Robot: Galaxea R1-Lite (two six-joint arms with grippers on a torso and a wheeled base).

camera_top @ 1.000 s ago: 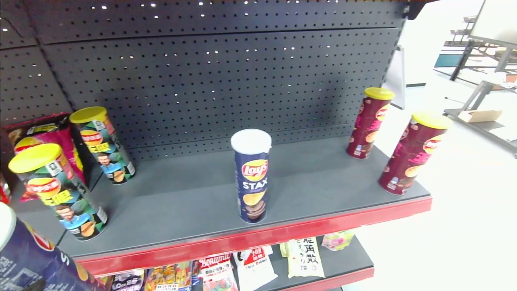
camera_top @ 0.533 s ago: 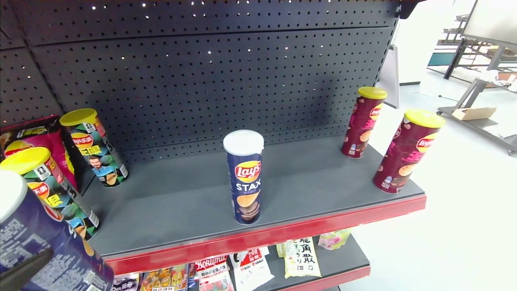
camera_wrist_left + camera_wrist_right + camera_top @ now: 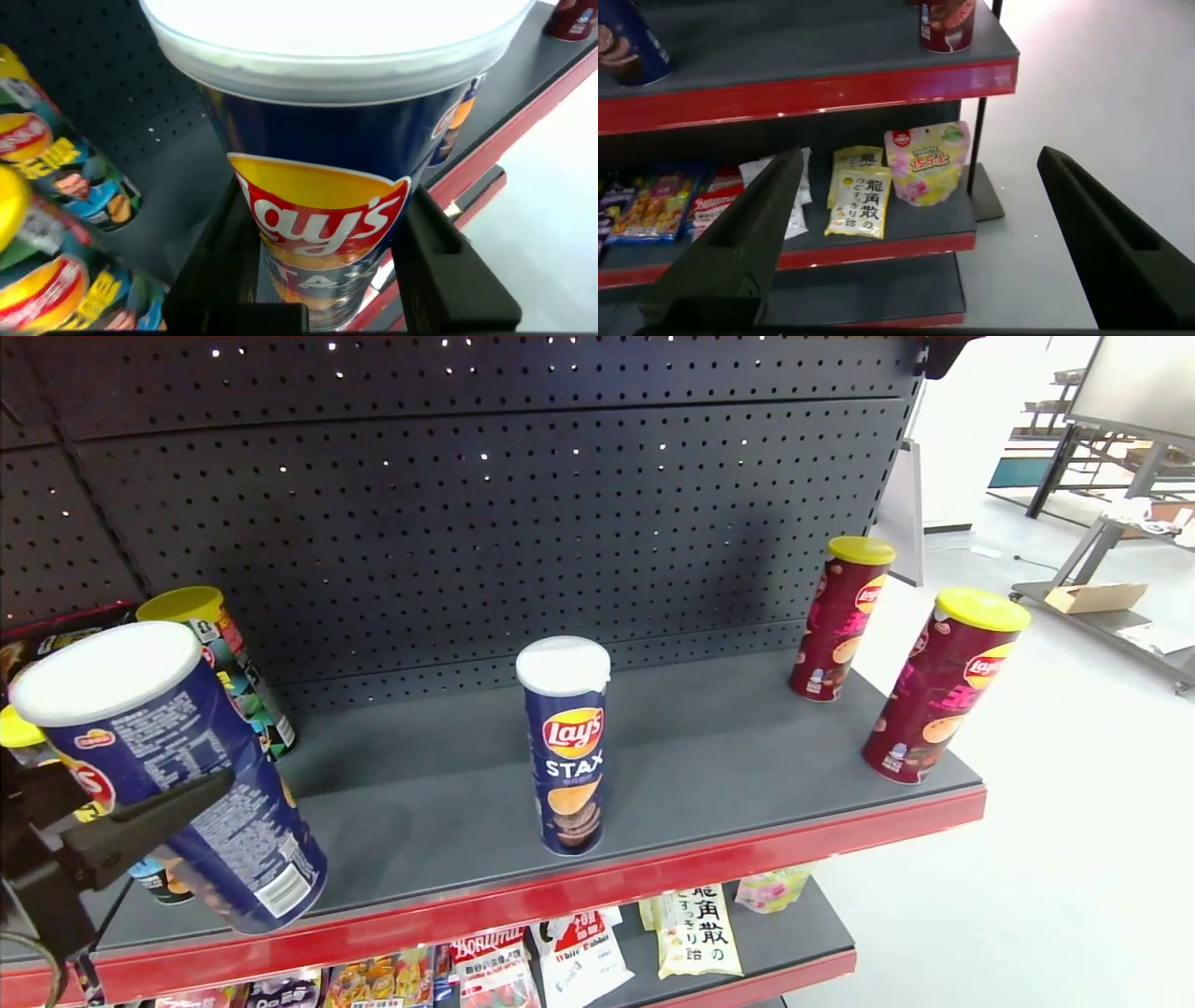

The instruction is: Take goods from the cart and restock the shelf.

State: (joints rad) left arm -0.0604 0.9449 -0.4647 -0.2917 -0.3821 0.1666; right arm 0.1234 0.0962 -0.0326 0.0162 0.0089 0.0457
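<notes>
My left gripper point(image 3: 168, 775) is shut on a blue chip can with a white lid point(image 3: 163, 761), held tilted at the left, above the red front edge of the grey shelf point(image 3: 429, 803). In the left wrist view the held can point(image 3: 322, 140) sits between two black fingers point(image 3: 439, 271). A second blue can point(image 3: 563, 747) stands upright mid-shelf near the front. My right gripper point(image 3: 924, 252) is open and holds nothing, low in front of the lower shelf point(image 3: 878, 247).
Two maroon cans with yellow lids point(image 3: 845, 616) point(image 3: 943, 686) stand at the shelf's right end. Green-patterned cans point(image 3: 210, 644) stand at the left behind the held can. Snack bags point(image 3: 859, 191) lie on the lower shelf. Bare shelf lies on both sides of the middle blue can.
The left gripper has lifted the blue can from the bottom-left corner up and to the right, towards the shelf's front edge. The head camera shifted slightly at first.
</notes>
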